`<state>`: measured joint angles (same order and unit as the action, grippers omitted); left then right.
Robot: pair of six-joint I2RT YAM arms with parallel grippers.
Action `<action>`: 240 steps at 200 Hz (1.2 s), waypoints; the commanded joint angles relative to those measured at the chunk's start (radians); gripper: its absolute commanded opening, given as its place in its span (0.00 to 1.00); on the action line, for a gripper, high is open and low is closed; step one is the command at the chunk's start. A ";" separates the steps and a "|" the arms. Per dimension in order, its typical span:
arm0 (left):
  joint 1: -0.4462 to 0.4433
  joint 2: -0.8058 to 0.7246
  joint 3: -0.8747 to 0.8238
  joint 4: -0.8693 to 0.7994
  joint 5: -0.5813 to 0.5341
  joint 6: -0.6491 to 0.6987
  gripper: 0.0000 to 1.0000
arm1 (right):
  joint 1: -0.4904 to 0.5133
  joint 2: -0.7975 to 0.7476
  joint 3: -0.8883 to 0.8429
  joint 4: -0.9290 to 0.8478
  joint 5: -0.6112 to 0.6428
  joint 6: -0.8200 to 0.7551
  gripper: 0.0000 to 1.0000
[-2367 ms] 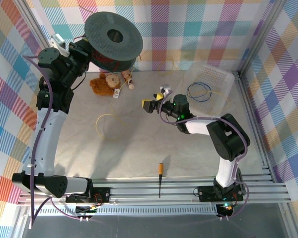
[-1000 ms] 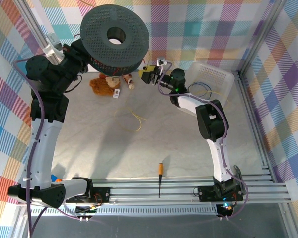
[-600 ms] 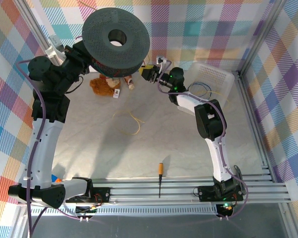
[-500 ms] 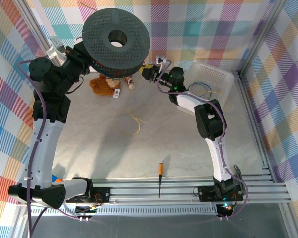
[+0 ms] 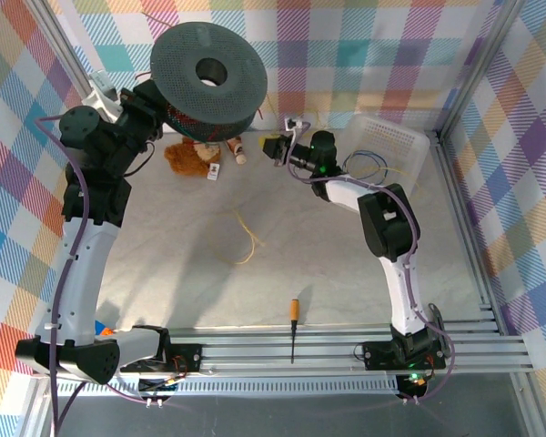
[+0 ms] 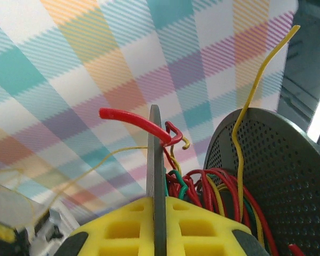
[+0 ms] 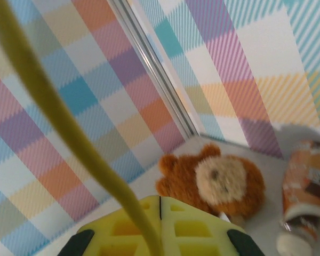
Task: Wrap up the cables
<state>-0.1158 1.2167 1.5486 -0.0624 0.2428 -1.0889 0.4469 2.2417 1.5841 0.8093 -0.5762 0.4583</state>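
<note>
Two pincers are both closed: the left pincer (image 6: 155, 201) is clamped on the thin edge of the spool's (image 5: 209, 68) flange and holds it raised. The right pincer (image 5: 275, 147), just right of the spool, is pinched on a yellow cable (image 7: 69, 128). A loose yellow curl (image 5: 247, 238) lies on the tabletop (image 5: 346, 273), well to the near side of the spool. To wind well, I judge I should carry the strand taut around the core, between the flanges, without yanking it from the pads. The cable is thin, springy and glossy. The spool is round, dark, perforated plastic, already carrying tangled wound wire (image 6: 202, 186) in red, yellow and green.
</note>
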 commanded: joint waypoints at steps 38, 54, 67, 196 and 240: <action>0.012 0.124 0.127 0.093 -0.365 0.142 0.00 | 0.069 -0.276 -0.134 -0.451 0.044 -0.566 0.00; 0.012 0.176 0.159 0.077 -0.420 0.190 0.00 | 0.087 -0.332 -0.153 -0.536 0.073 -0.683 0.00; 0.020 0.221 0.188 0.055 -0.438 0.210 0.00 | 0.108 -0.370 -0.160 -0.612 0.100 -0.768 0.00; 0.137 0.483 0.352 0.011 -0.385 -0.024 0.00 | 0.211 -0.435 -0.154 -1.001 0.247 -1.056 0.00; 0.174 0.484 0.294 0.048 -0.302 -0.117 0.00 | 0.203 -0.374 -0.102 -1.058 0.299 -1.010 0.00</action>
<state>0.0250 1.7279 1.8446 -0.2333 -0.1158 -1.0714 0.6540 1.8256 1.4445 -0.1581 -0.3073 -0.5587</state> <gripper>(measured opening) 0.084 0.064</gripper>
